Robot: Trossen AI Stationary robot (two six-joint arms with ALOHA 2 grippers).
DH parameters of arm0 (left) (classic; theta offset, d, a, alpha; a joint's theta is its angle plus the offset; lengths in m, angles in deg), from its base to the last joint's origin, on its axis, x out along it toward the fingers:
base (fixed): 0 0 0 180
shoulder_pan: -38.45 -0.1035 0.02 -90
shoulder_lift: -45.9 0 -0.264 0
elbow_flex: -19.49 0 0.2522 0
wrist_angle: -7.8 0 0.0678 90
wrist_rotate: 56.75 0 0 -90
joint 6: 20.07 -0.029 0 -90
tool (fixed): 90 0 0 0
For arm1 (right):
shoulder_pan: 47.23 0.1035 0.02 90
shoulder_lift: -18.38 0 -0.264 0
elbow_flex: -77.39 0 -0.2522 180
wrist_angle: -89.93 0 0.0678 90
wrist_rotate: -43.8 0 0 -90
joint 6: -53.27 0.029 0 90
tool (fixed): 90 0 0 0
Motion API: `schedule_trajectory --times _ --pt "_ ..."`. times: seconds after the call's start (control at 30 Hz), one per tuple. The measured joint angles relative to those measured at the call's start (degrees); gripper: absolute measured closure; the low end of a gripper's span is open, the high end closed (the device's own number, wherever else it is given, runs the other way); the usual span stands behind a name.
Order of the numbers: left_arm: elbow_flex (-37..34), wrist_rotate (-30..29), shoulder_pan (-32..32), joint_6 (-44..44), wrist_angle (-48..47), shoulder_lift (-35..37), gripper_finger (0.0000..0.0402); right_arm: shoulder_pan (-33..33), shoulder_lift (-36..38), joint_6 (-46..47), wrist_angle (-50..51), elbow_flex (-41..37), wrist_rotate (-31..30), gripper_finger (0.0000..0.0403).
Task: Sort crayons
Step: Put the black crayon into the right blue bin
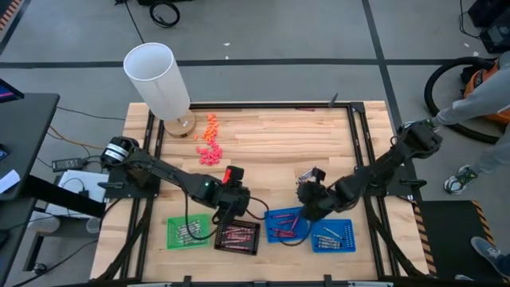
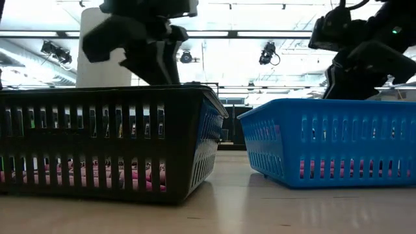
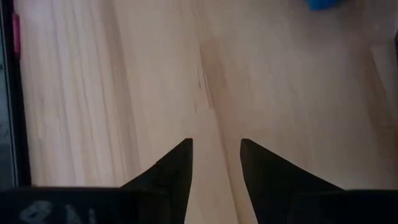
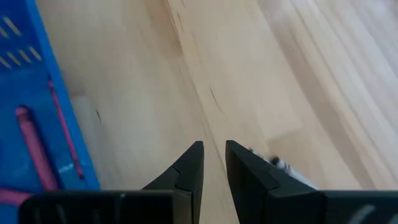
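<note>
Several thin crayons lie in trays along the table's near edge: silver-grey ones in a green tray [image 1: 190, 231], pinkish ones in a black tray [image 1: 239, 236], red ones in a blue tray [image 1: 287, 225] and silver-grey ones in a second blue tray [image 1: 331, 237]. My left gripper [image 1: 231, 199] [image 3: 216, 146] hangs open and empty over bare wood just beyond the black tray [image 2: 97, 143]. My right gripper [image 1: 311, 199] [image 4: 214, 149] hangs beside the blue tray [image 4: 37, 93], its fingers a narrow gap apart with nothing between them. Red crayons [image 4: 34, 149] show inside that tray.
A white cylinder [image 1: 159, 76] on a wooden base stands at the far left. Chunky orange and pink pieces [image 1: 209, 139] lie near it. The table's middle and far right are mostly bare wood [image 1: 303, 135]. A person's shoe [image 1: 460, 180] shows beyond the right edge.
</note>
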Motion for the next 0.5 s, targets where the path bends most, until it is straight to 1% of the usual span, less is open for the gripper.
schedule_trajectory --times 0.1,0.2,0.3,0.4,0.5 --pt "-3.24 0.01 0.07 -1.92 4.2 0.02 0.0258 -2.9 2.37 -1.08 3.55 0.02 5.04 0.0325" --pt "-5.75 0.0 0.35 -2.82 7.61 0.27 0.0258 -6.2 4.08 -2.73 6.61 0.01 8.3 0.0325" --pt "-8.02 0.02 0.35 -3.2 10.14 0.87 0.0258 -11.05 4.45 -5.87 9.38 0.0 12.23 0.0323" --pt "-10.93 -0.03 0.59 -3.24 14.64 3.3 0.0258 -16.05 3.76 -11.1 9.66 0.0 15.91 0.0309" --pt "-14.96 -0.03 0.95 -3.25 17.96 6.95 0.0258 -20.57 3.5 -16.16 9.94 0.0 17.86 0.0289"
